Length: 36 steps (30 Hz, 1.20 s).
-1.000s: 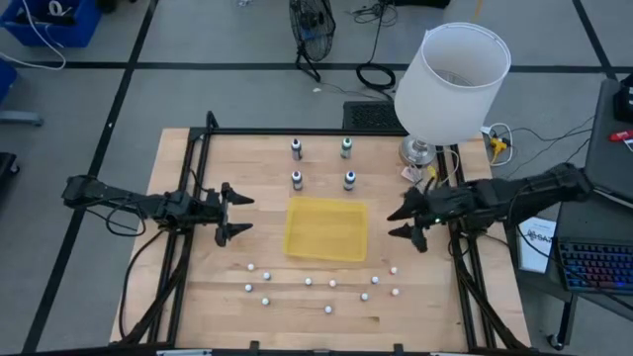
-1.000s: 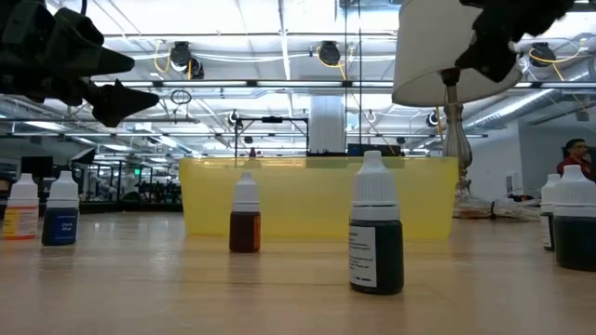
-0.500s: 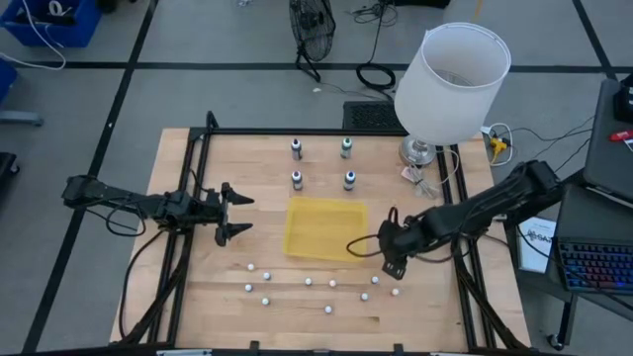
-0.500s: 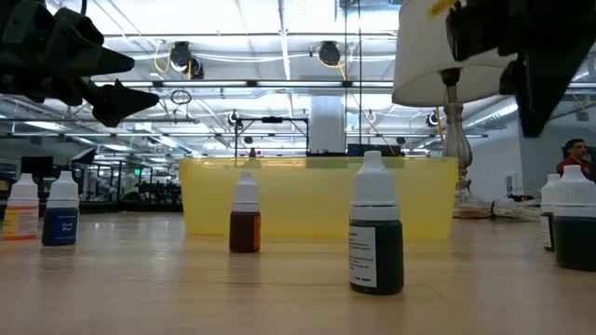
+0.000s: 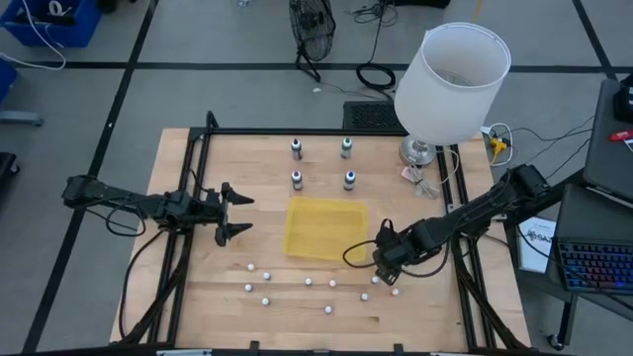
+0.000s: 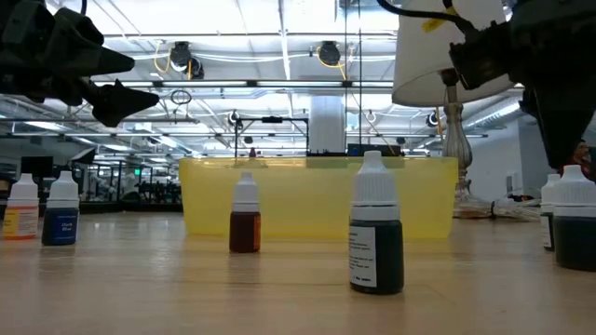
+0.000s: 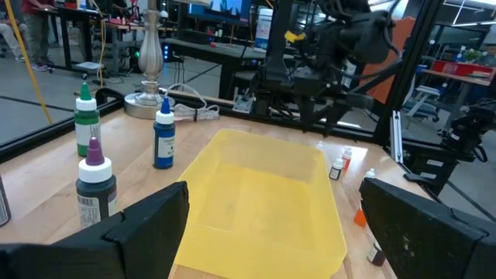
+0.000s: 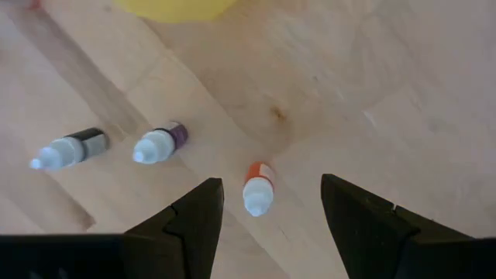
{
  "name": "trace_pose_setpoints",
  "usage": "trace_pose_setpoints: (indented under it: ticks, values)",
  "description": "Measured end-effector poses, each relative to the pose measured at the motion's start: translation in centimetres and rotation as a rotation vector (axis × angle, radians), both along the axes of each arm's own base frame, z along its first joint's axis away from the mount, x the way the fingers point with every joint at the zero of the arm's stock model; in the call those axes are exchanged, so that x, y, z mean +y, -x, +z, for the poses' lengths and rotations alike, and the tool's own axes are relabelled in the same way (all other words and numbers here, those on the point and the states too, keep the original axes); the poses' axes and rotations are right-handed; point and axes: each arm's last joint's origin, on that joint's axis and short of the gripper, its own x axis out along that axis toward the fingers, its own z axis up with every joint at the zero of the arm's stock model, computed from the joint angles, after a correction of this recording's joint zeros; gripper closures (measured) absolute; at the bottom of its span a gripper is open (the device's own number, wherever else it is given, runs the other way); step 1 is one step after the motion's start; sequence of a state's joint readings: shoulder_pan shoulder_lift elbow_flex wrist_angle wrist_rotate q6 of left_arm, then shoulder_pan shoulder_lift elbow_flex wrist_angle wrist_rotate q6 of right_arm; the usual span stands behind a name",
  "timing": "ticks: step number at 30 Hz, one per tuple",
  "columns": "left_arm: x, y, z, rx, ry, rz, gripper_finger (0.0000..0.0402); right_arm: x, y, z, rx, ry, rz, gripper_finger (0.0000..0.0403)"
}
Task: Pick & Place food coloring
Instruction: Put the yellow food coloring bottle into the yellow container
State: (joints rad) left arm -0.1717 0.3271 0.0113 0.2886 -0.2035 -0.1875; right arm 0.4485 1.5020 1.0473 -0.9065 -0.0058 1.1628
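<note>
Several small food coloring dropper bottles with white caps stand upright on the table's near half point(image 5: 309, 282); the low view shows a reddish one point(image 6: 245, 226) and a dark green one point(image 6: 376, 237). My right gripper point(image 5: 388, 265) points down by the near right corner of the yellow tray point(image 5: 325, 229). It is open, with its fingers on either side of an orange bottle point(image 8: 258, 188) and apart from it point(image 8: 271, 186). A purple bottle point(image 8: 159, 144) and a dark one point(image 8: 71, 149) stand beside it. My left gripper point(image 5: 235, 213) waits open, left of the tray point(image 7: 275, 221).
Four taller dropper bottles stand in a square at the far side point(image 5: 296, 179) point(image 7: 163, 138). A lamp with a white shade point(image 5: 451, 84) occupies the far right corner. Black frame rails run along the table's left point(image 5: 188, 198) and right edges.
My right arm has swung from the table's right side near the lamp toward the near edge and the tray's near right corner. It has tipped to point down and has lowered over the small bottles. The left arm and all bottles have kept still.
</note>
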Motion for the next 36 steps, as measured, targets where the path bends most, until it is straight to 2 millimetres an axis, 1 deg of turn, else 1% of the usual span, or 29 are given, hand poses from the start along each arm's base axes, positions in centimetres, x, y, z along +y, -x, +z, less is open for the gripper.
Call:
trace_pose_setpoints:
  ticks: [7, 13, 19, 21, 29, 36]
  values:
    - [0.0, 0.0, 0.0, 0.0, 0.0, 0.0, 0.0023, 1.5, 0.3, -1.1, 0.045, 0.011, -0.031, 0.0197]
    - [0.0, 0.0, 0.0, 0.0, 0.0, 0.0, 0.0023, 2.3, 0.3, -2.1, 0.08, 0.031, -0.036, 0.0197]
    - [0.0, 0.0, 0.0, 0.0, 0.0, 0.0, 0.0023, 2.5, -0.2, -4.1, 0.158, 0.056, 0.008, 0.0197]
    - [0.0, 0.0, 0.0, 0.0, 0.0, 0.0, 0.0023, 2.5, -0.3, -4.5, 0.172, 0.06, 0.019, 0.0197]
    - [0.0, 0.0, 0.0, 0.0, 0.0, 0.0, 0.0023, 2.0, -0.5, -3.9, 0.135, 0.071, 0.003, 0.0197]
    - [0.0, 0.0, 0.0, 0.0, 0.0, 0.0, 0.0023, 1.9, -0.6, -3.9, 0.127, 0.07, 0.0, 0.0197]
